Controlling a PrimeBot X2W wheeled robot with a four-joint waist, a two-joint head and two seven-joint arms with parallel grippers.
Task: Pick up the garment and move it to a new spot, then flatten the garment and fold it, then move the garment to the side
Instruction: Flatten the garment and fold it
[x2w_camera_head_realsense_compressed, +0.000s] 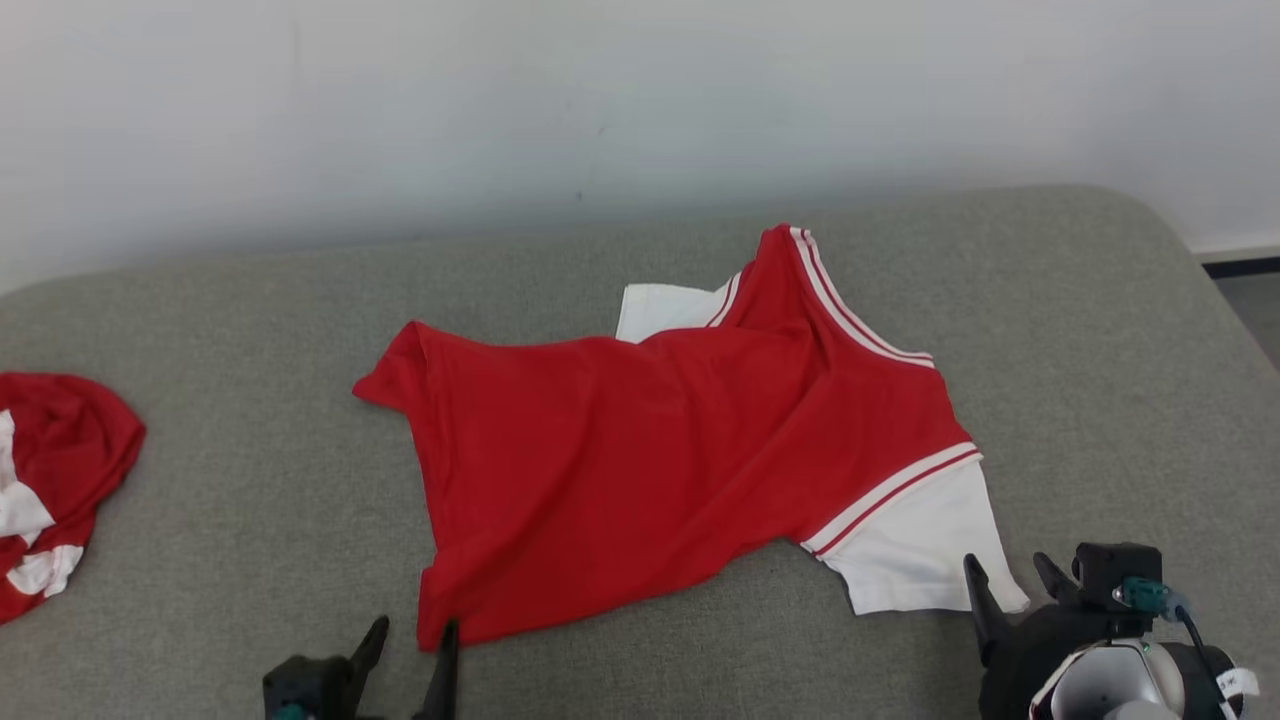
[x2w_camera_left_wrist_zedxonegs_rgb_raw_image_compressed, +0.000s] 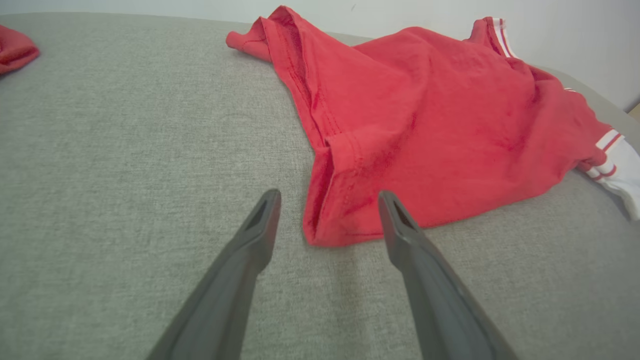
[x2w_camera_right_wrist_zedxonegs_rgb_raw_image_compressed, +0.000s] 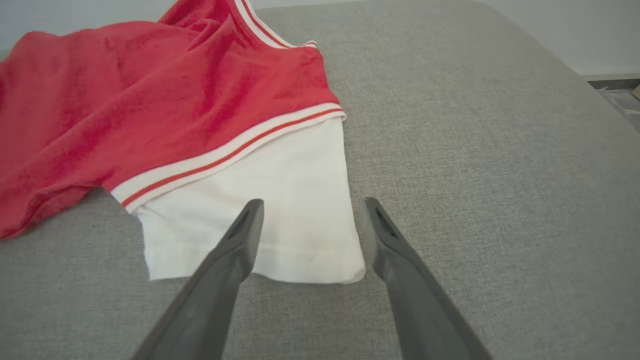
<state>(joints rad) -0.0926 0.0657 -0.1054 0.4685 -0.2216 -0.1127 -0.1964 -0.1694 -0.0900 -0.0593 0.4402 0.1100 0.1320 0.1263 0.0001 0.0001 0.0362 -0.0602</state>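
The garment (x2w_camera_head_realsense_compressed: 660, 450) is a red shirt with white sleeves and red-and-white striped trim, lying rumpled across the middle of the grey cushion. My left gripper (x2w_camera_head_realsense_compressed: 412, 632) stands open at the bottom hem's near corner. In the left wrist view that corner of the garment (x2w_camera_left_wrist_zedxonegs_rgb_raw_image_compressed: 345, 210) lies between the fingertips of the left gripper (x2w_camera_left_wrist_zedxonegs_rgb_raw_image_compressed: 329, 197). My right gripper (x2w_camera_head_realsense_compressed: 1008, 568) is open beside the near white sleeve. The right wrist view has the right gripper (x2w_camera_right_wrist_zedxonegs_rgb_raw_image_compressed: 311, 204) with its fingers spread over the edge of the white sleeve (x2w_camera_right_wrist_zedxonegs_rgb_raw_image_compressed: 280, 200), nothing pinched.
A second red and white cloth (x2w_camera_head_realsense_compressed: 50, 480) lies bunched at the left edge of the grey cushion (x2w_camera_head_realsense_compressed: 220, 330). A pale wall (x2w_camera_head_realsense_compressed: 600, 90) stands behind. The cushion's rounded right end drops to the floor (x2w_camera_head_realsense_compressed: 1250, 300).
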